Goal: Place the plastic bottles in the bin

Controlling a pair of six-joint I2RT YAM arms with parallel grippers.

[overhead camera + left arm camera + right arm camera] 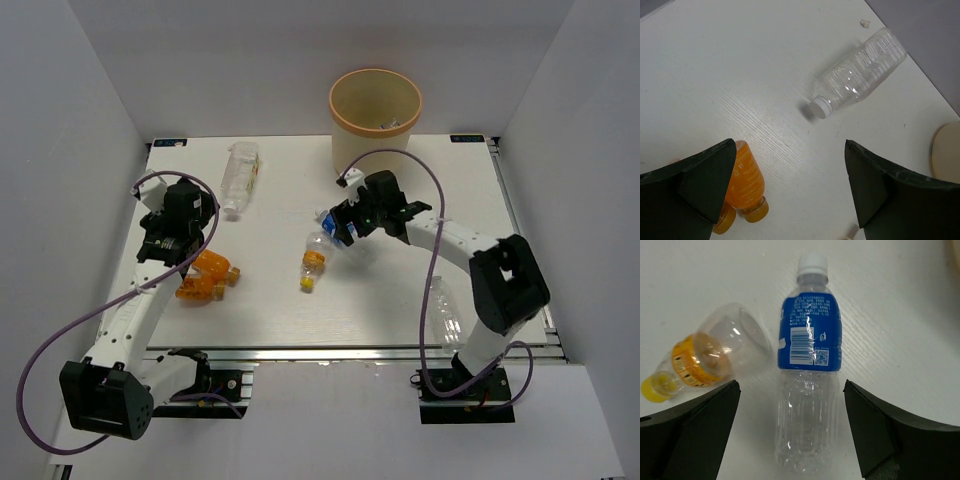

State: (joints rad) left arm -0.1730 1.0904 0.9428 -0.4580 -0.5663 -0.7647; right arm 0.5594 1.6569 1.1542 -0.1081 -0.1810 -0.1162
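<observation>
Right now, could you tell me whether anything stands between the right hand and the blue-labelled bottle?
Nothing visible does. The right hand hangs open directly over the blue-labelled bottle. The yellow-capped bottle lies close beside it, not over it.

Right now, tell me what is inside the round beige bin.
Inside the round beige plastic bin, a bit of something clear shows low on the right, likely a bottle. The bin's near wall covers most of its floor, so whatever else lies there cannot be seen.
</observation>
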